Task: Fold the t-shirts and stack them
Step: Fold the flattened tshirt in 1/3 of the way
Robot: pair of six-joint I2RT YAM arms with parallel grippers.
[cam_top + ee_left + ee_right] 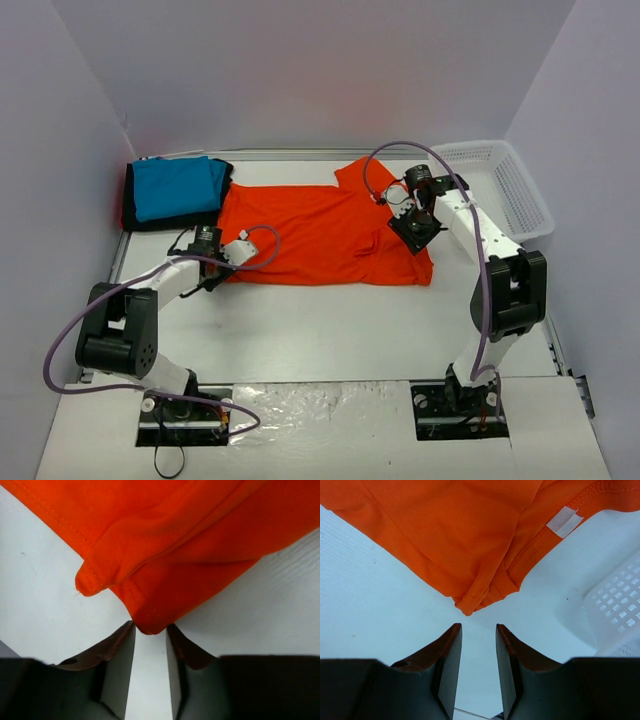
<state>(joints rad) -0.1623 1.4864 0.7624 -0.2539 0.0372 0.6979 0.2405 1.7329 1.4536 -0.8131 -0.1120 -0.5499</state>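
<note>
The orange-red t-shirt lies spread across the middle of the table. The turquoise-blue folded shirt rests on the black folded shirt at the far left. My left gripper is at the orange shirt's near-left corner. In the left wrist view this gripper is open, and the corner of the orange cloth sits right at its tips. My right gripper is over the shirt's right end. In the right wrist view it is open and empty, and a folded corner of the orange shirt lies just ahead of its tips.
A white plastic mesh basket stands at the far right, and its corner shows in the right wrist view. White walls close in the left, back and right sides. A white label shows on the shirt's collar edge.
</note>
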